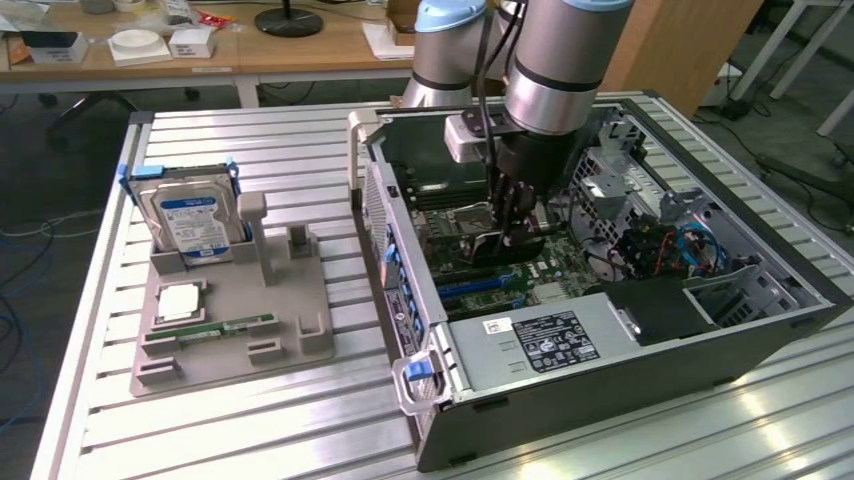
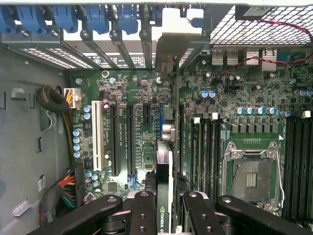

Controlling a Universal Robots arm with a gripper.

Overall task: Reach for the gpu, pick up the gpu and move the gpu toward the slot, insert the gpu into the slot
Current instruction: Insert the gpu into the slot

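The gpu [image 2: 164, 164] is seen edge-on in the wrist view, a thin card with a green-logo label, standing between my gripper's [image 2: 167, 198] black fingers [image 2: 145, 210]. Its tan metal bracket [image 2: 168, 49] reaches the rear wall of the case. The card stands over the green motherboard [image 2: 137, 93], along a long slot [image 2: 159, 122] whose blue strip shows beside the card's edge. Whether the card's edge sits in the slot I cannot tell. In the exterior view the gripper [image 1: 514, 240] is down inside the open computer case [image 1: 587, 390], shut on the black gpu [image 1: 491, 250].
Parallel slots, white [image 2: 96, 132] and black [image 2: 115, 142], lie beside the card, with the silver processor socket [image 2: 252, 178] on its other side. Cable bundles [image 2: 54, 100] hang by the case wall. On the table, a grey fixture [image 1: 287, 330] holds a blue-labelled hard drive [image 1: 191, 215] and a green memory stick [image 1: 230, 326].
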